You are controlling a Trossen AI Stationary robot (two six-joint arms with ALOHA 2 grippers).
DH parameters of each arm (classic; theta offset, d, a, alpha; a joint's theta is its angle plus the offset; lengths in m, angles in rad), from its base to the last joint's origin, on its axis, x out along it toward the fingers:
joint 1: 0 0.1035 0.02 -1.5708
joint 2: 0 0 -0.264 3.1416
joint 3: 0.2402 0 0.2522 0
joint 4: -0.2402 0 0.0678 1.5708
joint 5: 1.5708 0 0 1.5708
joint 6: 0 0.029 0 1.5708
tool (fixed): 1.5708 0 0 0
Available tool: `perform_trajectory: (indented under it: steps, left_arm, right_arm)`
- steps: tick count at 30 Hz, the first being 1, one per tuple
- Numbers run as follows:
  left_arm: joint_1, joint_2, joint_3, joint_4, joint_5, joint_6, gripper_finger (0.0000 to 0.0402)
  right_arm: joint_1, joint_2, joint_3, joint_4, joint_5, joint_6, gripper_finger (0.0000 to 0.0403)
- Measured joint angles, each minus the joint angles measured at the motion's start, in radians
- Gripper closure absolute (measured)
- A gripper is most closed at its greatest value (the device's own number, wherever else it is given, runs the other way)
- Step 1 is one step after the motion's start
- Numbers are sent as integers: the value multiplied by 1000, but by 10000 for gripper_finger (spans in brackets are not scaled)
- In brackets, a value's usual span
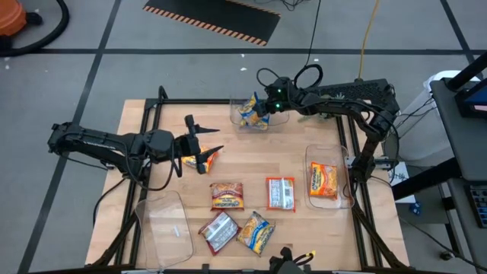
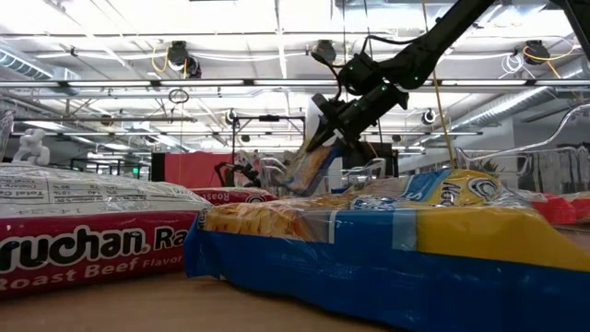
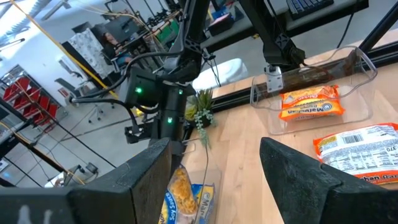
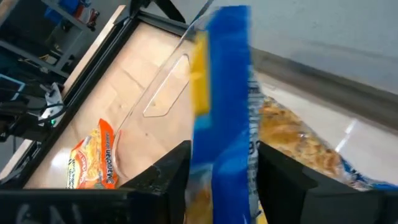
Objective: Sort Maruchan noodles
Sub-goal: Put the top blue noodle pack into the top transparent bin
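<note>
My right gripper [image 1: 262, 105] reaches from the right over the clear bin [image 1: 234, 116] at the table's far edge, shut on a blue-and-yellow noodle packet [image 4: 224, 74]. A second blue-and-yellow packet [image 4: 298, 143] lies in that bin. My left gripper [image 1: 205, 144] hovers open at the left-centre, above an orange packet [image 1: 199, 160] lying flat on the table. Several more packets lie flat near the front: orange [image 1: 227, 195], red-silver [image 1: 280, 192], brown-silver [image 1: 219, 230] and blue-and-yellow [image 1: 255, 232]. My right gripper pinches the blue-and-yellow packet between its two fingers, one on each flat face [image 4: 217, 155]. The fingers slant down from the table's right. The packet hangs tilted below them [image 2: 313, 171], its lower end down in the bin; whether that end rests on anything I cannot tell.
A clear bin [image 1: 344, 190] at the right edge holds one orange packet [image 1: 323, 180]. Another clear bin [image 1: 152, 217] stands at the near left. Black frame rails run along the table's edges. Bare wood lies between the far bin and the loose packets.
</note>
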State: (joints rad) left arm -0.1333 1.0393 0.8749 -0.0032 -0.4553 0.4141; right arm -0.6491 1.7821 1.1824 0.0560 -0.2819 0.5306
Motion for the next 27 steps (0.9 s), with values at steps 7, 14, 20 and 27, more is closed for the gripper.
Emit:
perform_trajectory:
  steps: [7, 14, 20, 27]
  left_arm:
    - [0, 0, 0, 0, 0, 0, 151]
    - [0, 0, 0, -1, 0, -16, 151]
    - [0, 0, 0, -1, 0, -18, 151]
    - [-15, 0, 0, -2, 0, -43, 151]
  right_arm:
    - [0, -1, 0, -17, 26, -48, 206]
    - [0, -39, 0, -64, 51, -146, 196]
    - [0, -108, 0, -170, 103, -189, 195]
    - [8, -178, 0, -300, 103, -248, 200]
